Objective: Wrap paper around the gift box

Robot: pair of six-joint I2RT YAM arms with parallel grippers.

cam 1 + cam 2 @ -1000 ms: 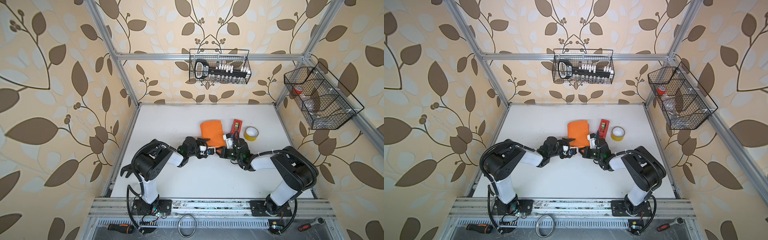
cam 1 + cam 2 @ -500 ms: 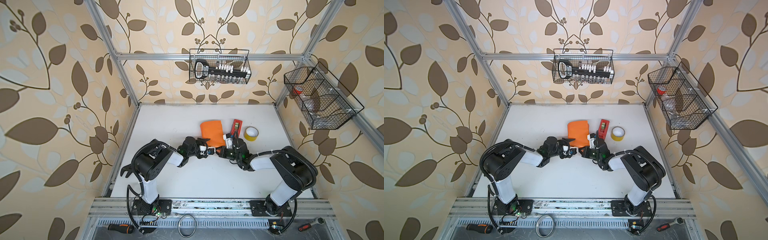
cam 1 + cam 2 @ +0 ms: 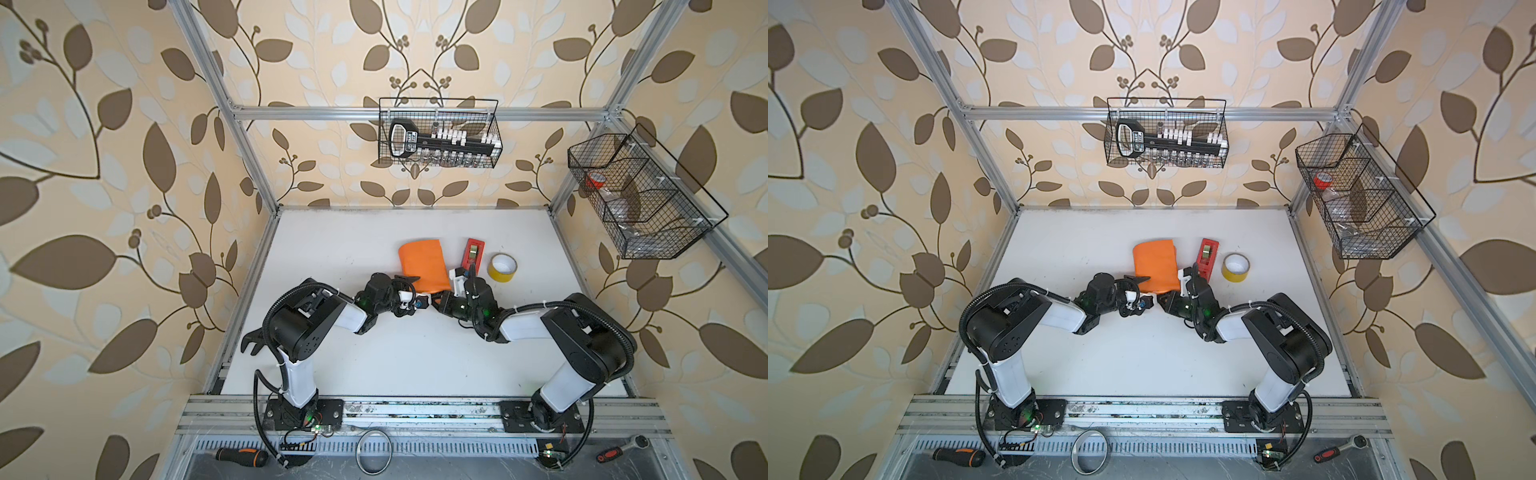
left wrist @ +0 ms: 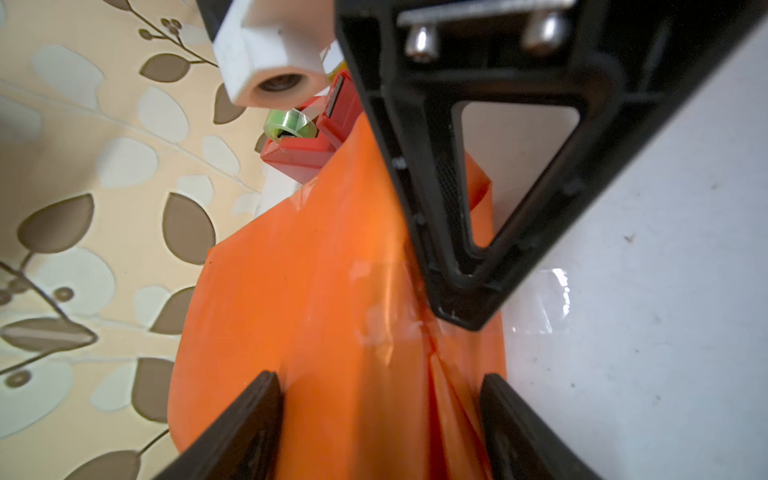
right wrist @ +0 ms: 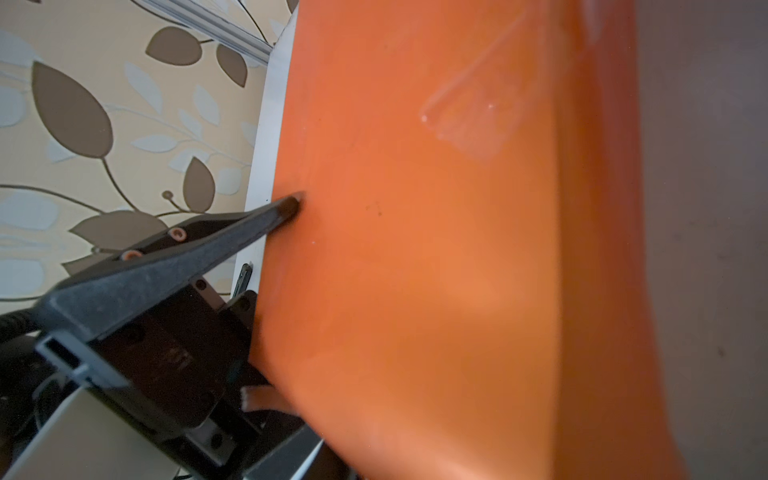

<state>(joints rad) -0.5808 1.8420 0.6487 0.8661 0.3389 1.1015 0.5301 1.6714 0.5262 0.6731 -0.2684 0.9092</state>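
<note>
Glossy orange paper [image 3: 423, 266], folded boxy, bears clear rectangular tape [image 5: 469, 120].

Your L arm [image 3: 316, 320] and R arm [image 3: 569, 332] both sit folded low over the table [image 3: 415, 365], elbows out, forearms angled inward, wrists nearly meeting mid-table. L gripper [image 3: 415, 289]: fingers [image 4: 249, 424] spread wide, one tip touching the paper [image 5: 415, 249] in the R wrist view. R gripper [image 3: 437, 300]: tip down on the paper; can't tell if its fingers are apart or together.
</note>
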